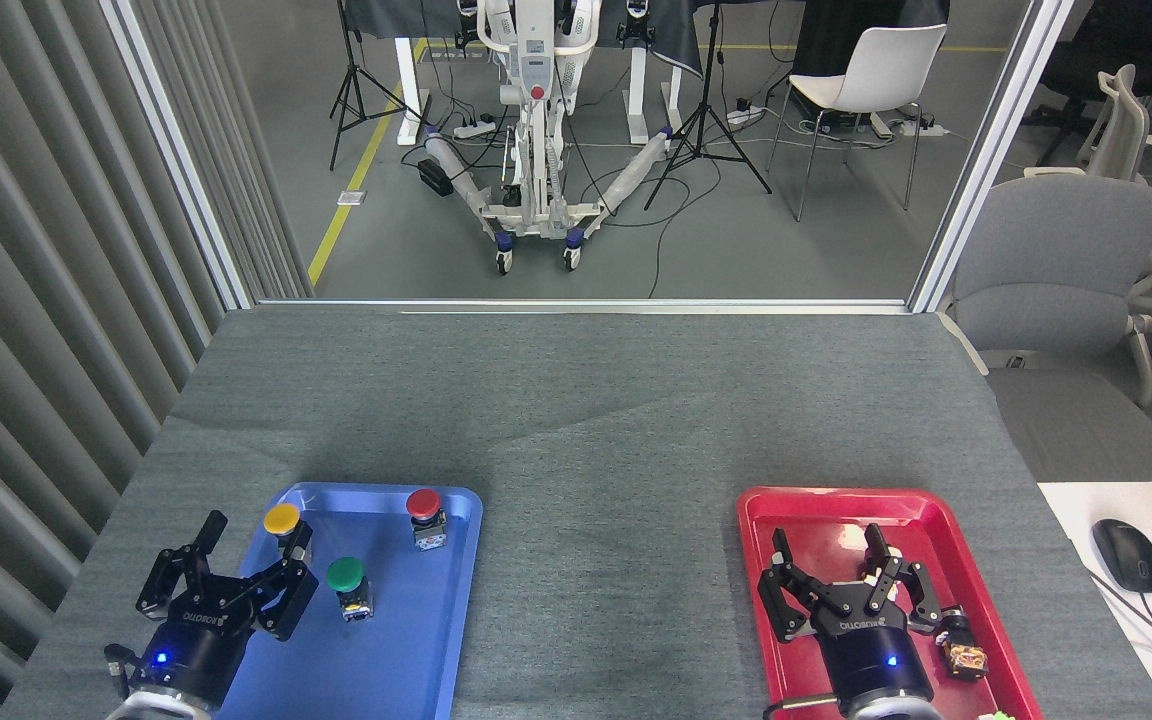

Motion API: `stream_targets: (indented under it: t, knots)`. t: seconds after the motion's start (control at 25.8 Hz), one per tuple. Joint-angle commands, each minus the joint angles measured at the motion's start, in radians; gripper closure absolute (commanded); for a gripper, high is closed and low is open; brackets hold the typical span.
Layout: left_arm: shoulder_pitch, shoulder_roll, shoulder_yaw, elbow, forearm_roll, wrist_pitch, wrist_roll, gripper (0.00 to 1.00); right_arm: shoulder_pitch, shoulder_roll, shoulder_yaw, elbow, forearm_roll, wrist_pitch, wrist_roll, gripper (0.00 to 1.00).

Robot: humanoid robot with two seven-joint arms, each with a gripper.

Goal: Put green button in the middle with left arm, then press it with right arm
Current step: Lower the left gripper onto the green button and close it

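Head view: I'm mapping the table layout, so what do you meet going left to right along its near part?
Left gripper → yellow button → green button → red button → bare grey cloth → right gripper over red tray.

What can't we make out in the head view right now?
- Red tray: its near part is hidden under the right end effector.
- Small part beside it: too small to identify.
- Green item: cut off by bottom edge.
- Green button base markings: too small.

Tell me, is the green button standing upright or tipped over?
Upright: the green button stands on its base in the blue tray, cap on top.
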Motion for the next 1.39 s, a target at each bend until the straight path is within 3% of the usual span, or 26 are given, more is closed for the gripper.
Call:
stream_targets:
  t: [0.0, 0.23, 0.39, 0.58, 0.93, 1.35]
  knots:
    - [0.053, -0.004, -0.049, -0.113, -0.002, 0.012, -0.01, 0.02, 0.0, 0.0, -0.001, 0.0, 0.0, -0.001, -0.003, 0.01]
    - [0.162, -0.033, -0.098, -0.222, -0.003, 0.078, -0.005, 0.02, -0.003, 0.0, -0.002, 0.002, -0.002, -0.001, -0.003, 0.01]
    - [0.174, -0.05, -0.153, -0.15, -0.025, 0.088, -0.005, 0.02, -0.003, 0.0, -0.004, 0.002, -0.002, -0.002, -0.003, 0.01]
    - [0.176, -0.116, -0.183, -0.107, -0.179, 0.17, 0.007, 0.02, -0.008, 0.0, -0.004, 0.0, 0.0, -0.007, -0.003, 0.01]
    - [0.127, -0.136, -0.192, 0.017, -0.181, 0.267, 0.012, 0.02, -0.009, -0.001, -0.004, 0.0, -0.002, -0.007, -0.002, 0.01]
    - [0.004, -0.128, -0.192, 0.178, -0.183, 0.269, 0.015, 0.02, -0.005, -0.003, -0.008, 0.0, -0.005, -0.007, -0.003, 0.01]
